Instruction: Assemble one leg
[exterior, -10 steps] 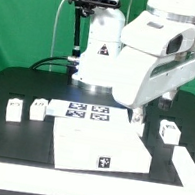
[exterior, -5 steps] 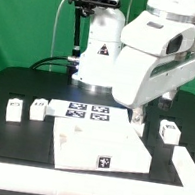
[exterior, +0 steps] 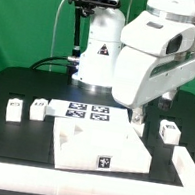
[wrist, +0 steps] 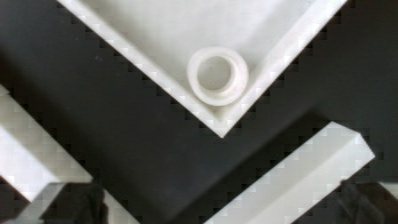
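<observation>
Black table, white panel central, marker board behind it — leg toward the exterior view's right.

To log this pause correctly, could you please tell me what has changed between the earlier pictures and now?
Nothing visibly changed. The arm holds its pincer by a near corner of the white panel as before. The leg at the exterior view's right and the marker board lie where they were.

Panel before marker board; leg at exterior view's right.
</observation>
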